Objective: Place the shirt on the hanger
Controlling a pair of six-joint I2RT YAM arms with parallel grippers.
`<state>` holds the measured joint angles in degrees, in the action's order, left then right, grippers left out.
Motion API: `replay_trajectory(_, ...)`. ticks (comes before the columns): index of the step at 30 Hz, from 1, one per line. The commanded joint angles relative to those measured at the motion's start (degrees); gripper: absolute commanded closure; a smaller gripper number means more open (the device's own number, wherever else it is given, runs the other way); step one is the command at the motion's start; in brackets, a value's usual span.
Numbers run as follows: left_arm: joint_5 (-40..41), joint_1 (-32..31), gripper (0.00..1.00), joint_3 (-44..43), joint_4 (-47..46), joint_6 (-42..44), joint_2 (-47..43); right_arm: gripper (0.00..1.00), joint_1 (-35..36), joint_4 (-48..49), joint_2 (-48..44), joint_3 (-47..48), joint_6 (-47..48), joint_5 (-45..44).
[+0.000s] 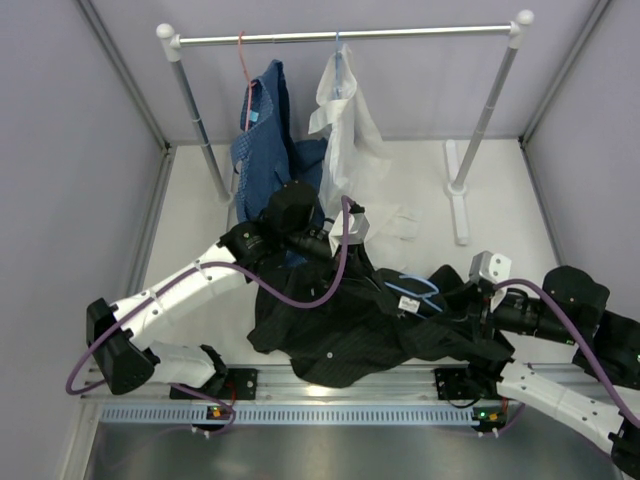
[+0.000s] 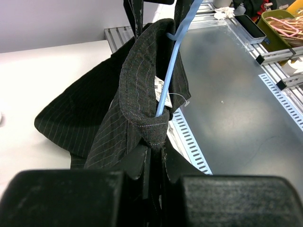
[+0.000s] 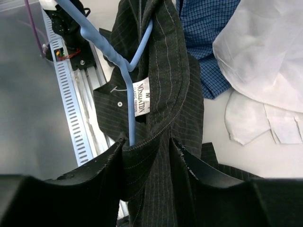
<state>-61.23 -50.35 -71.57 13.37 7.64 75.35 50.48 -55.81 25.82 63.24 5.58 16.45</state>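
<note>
So, left claw (image 2: 154, 152): clamped on black pinstriped shirt (image 1: 340, 340) collar.
Right claw (image 3: 147, 152): still closing on it.
Risk: uneven pull could slide thin light-blue wire hanger (image 3: 131, 113) out.

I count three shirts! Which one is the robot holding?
The black shirt: left gripper pinches its collar, and right gripper is still closing on it. The blue shirt and white shirt hang on the rail.

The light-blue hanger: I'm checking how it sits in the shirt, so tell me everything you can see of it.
The thin light-blue hanger looks like coated wire, with a thicker twisted neck where its arms meet. It runs into the collar of the black pinstriped shirt, past the white label; cloth hides its lower part. The left gripper pinches the collar near where it enters, and the right gripper is still closing on the collar.
</note>
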Motion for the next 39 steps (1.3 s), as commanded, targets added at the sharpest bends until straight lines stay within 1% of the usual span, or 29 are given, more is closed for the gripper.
replay_trajectory(1,-3.72,-0.19,1.00,-2.78,-2.38,0.19,-1.52,0.62,0.41,5.53,-0.34,-0.93,0.39,2.71)
replay_trajectory(2,-3.63,-0.19,1.00,-2.78,-2.38,0.27,-1.61,0.72,0.41,5.54,-0.25,-1.02,0.39,3.23)
replay_trajectory(4,-3.54,-0.19,1.00,-2.78,-2.29,0.18,-1.79,0.86,0.32,5.54,-0.07,-1.10,0.39,3.24)
replay_trajectory(5,-3.46,-0.19,1.00,-2.87,-2.38,0.01,-1.87,0.97,0.41,5.54,-0.16,-1.10,0.31,2.98)
replay_trajectory(6,-3.11,-0.19,1.00,-2.87,-2.38,-0.08,-1.96,1.00,0.41,5.54,-0.25,-1.02,0.22,2.80)
replay_trajectory(8,-1.88,-0.19,1.00,-2.96,-2.29,-0.26,-1.96,1.00,0.41,5.54,-0.60,-0.40,0.04,1.32)
replay_trajectory(9,-0.57,-0.19,1.00,-2.96,-2.38,-0.69,-2.22,1.00,0.41,5.54,-1.03,0.03,-0.13,0.26)
replay_trajectory(10,2.93,-0.19,0.97,-2.96,-2.47,-0.96,-2.31,1.00,0.41,5.54,-1.39,1.26,-0.57,-0.88)
replay_trajectory(11,5.05,-0.19,0.67,-2.96,-2.38,-1.13,-2.49,1.00,0.41,5.45,-1.83,1.96,-0.66,-2.80)
replay_trajectory(12,7.42,-0.19,0.46,-2.96,-2.38,-1.83,-3.10,1.00,0.41,5.28,-2.70,3.28,-0.75,-3.69)
replay_trajectory(13,11.88,-0.19,0.19,-2.87,-2.29,-2.19,-3.45,1.00,0.50,4.93,-2.97,4.16,-0.84,-4.31)
replay_trajectory(14,13.84,-0.10,0.02,-2.79,-2.38,-2.36,-3.98,1.00,0.50,4.23,-3.23,5.13,-0.75,-5.71)
replay_trajectory(16,18.32,0.07,0.02,-2.35,-1.77,-2.80,-6.70,1.00,0.32,0.89,-3.06,8.20,-0.84,-7.74)
replay_trajectory(17,24.43,0.16,0.02,-2.08,-1.59,-3.68,-8.10,1.00,0.41,-0.42,-2.89,9.26,-1.01,-10.53)
replay_trajectory(18,27.80,0.34,0.02,-1.82,-1.68,-6.03,-9.68,1.00,0.41,-3.22,-2.45,11.35,-1.28,-12.56)
replay_trajectory(19,31.49,0.42,0.02,-1.47,-1.76,-7.19,-13.35,1.00,0.32,-4.99,-2.01,12.51,-1.97,-16.84)
replay_trajectory(20,40.05,0.43,0.02,-0.51,-1.68,-7.81,-15.30,1.00,0.41,-6.84,-1.57,13.82,-2.42,-19.93)
replay_trajectory(21,44.49,0.43,0.02,-0.15,-1.68,-10.69,-17.15,1.00,0.50,-8.77,-0.35,16.71,-2.94,-22.57)
replay_trajectory(22,48.80,0.43,0.02,0.11,-1.07,-11.50,-20.65,1.00,0.41,-12.96,0.36,18.22,-3.90,-27.56)
replay_trajectory(23,56.93,0.43,0.02,0.46,-0.36,-12.55,-22.25,1.00,0.41,-14.92,1.76,19.97,-4.52,-30.13)
replay_trajectory(24,61.02,0.43,0.02,0.47,-0.01,-13.00,-23.66,1.00,0.50,-16.77,2.38,23.38,-5.14,-32.94)
replay_trajectory(25,65.41,0.43,0.02,0.38,1.65,-13.35,-24.72,1.00,0.67,-19.92,2.91,25.33,-8.28,-39.32)
replay_trajectory(26,68.67,0.43,0.02,0.21,2.45,-13.61,-26.64,1.00,0.85,-21.52,4.31,27.44,-9.87,-42.52)
replay_trajectory(27,73.05,0.43,0.02,-0.23,3.50,-13.96,-27.36,1.00,1.63,-23.27,5.11,32.07,-12.76,-45.33)
replay_trajectory(31,75.47,0.43,0.02,0.99,7.11,-14.14,-31.13,1.00,4.27,-30.13,7.31,43.53,-17.78,-55.79)
replay_trajectory(33,75.91,0.43,0.02,3.18,8.25,-14.58,-33.76,1.00,5.15,-30.15,6.96,46.25,-19.37,-57.31)
replay_trajectory(36,77.93,0.43,0.02,5.82,10.71,-15.11,-36.23,1.00,7.26,-30.15,8.45,45.05,-21.74,-59.59)
replay_trajectory(38,79.51,0.43,0.02,6.88,12.55,-15.72,-36.77,1.00,8.31,-30.15,11.42,43.03,-22.89,-63.37)
replay_trajectory(39,79.95,0.43,0.02,7.32,14.48,-15.99,-36.68,1.00,10.32,-29.88,12.66,40.58,-25.42,-65.21)
